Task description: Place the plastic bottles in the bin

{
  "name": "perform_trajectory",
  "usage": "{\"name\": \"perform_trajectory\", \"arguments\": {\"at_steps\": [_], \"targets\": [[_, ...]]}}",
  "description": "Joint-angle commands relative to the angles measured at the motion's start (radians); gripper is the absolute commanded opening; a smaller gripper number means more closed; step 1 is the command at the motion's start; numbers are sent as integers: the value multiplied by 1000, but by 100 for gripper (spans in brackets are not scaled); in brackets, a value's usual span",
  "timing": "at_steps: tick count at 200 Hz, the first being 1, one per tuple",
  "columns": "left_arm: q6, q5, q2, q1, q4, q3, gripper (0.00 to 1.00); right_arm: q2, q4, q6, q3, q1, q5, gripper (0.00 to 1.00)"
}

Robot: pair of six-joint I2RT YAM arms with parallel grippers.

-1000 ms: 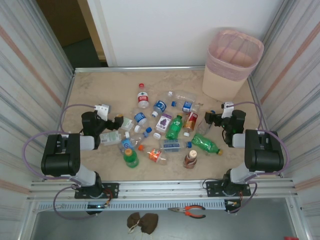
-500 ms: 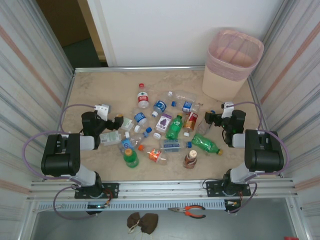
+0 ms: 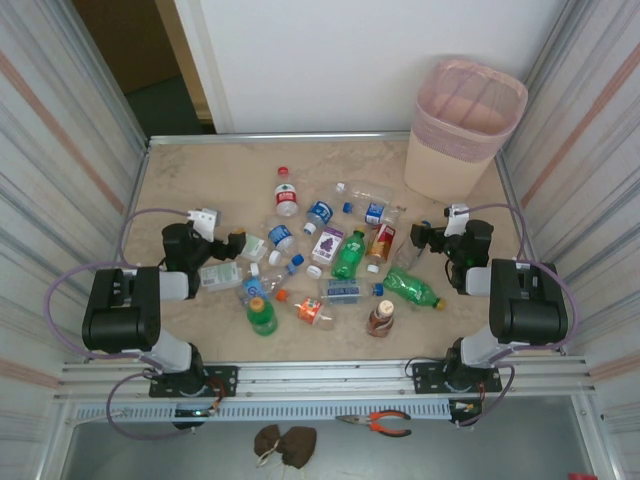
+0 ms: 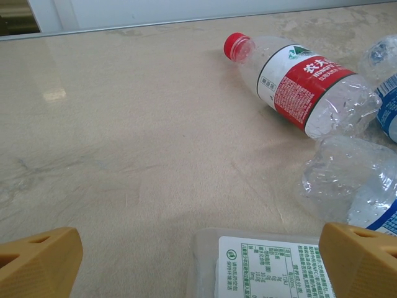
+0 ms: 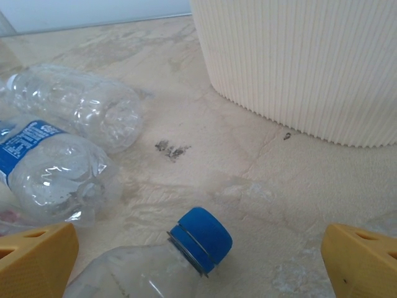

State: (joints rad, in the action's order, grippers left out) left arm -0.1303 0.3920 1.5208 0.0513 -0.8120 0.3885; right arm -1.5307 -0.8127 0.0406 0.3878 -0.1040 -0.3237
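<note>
Marble table — orange-handled pliers below.

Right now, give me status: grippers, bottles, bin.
Left gripper open at clear white-labelled plastic bottle. Right gripper open at clear blue-capped plastic bottle. Nothing held. Nothing blocks tall beige pink-lined bin.

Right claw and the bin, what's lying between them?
In the right wrist view, a blue-capped clear bottle lies just ahead of the right claw; beyond it, bare tabletop reaches the bin.
</note>
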Motion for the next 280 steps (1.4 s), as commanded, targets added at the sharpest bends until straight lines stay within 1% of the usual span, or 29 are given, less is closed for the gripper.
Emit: {"name": "perform_trajectory", "arguments": {"at_steps": [1, 16, 26, 46, 70, 87, 105, 127, 139, 161, 185, 206, 227, 243, 254, 265, 280], "targets": [[12, -46, -31, -3, 11, 11, 99, 48, 46, -1, 14, 10, 42, 99], [40, -103, -64, -4, 37, 9, 99, 95, 159, -4, 48, 12, 31, 99], [45, -119, -87, -3, 56, 7, 99, 122, 229, 0, 72, 16, 32, 99], [41, -142, -140, -10, 117, 14, 99, 160, 282, 7, 77, 26, 55, 99], [20, -253, -227, -52, 255, 38, 99, 218, 409, 22, 102, 47, 121, 99], [35, -319, -271, -80, 339, 59, 99, 261, 525, 42, 129, 53, 109, 99], [68, -355, -294, -97, 435, 95, 99, 291, 684, 82, 181, 56, 124, 99], [135, -364, -304, -99, 586, 165, 98, 325, 829, 149, 212, 66, 118, 99], [176, -370, -309, -99, 664, 210, 99, 349, 911, 189, 230, 84, 137, 99], [252, -340, -313, -97, 794, 294, 99, 373, 1038, 291, 272, 128, 183, 99], [304, -292, -306, -96, 1016, 434, 98, 358, 1173, 407, 348, 199, 232, 99], [281, -232, -293, -91, 1211, 560, 98, 306, 1310, 487, 446, 277, 344, 99], [234, -177, -280, -80, 1370, 667, 98, 237, 1412, 565, 540, 317, 393, 99], [178, -137, -271, -72, 1448, 716, 98, 202, 1429, 621, 564, 337, 419, 99], [137, -120, -270, -72, 1471, 726, 98, 180, 1420, 656, 566, 346, 425, 100], [107, -114, -275, -71, 1470, 719, 98, 160, 1413, 687, 566, 348, 423, 97], [75, -134, -293, -71, 1428, 680, 98, 137, 1402, 731, 561, 348, 436, 95]]}}
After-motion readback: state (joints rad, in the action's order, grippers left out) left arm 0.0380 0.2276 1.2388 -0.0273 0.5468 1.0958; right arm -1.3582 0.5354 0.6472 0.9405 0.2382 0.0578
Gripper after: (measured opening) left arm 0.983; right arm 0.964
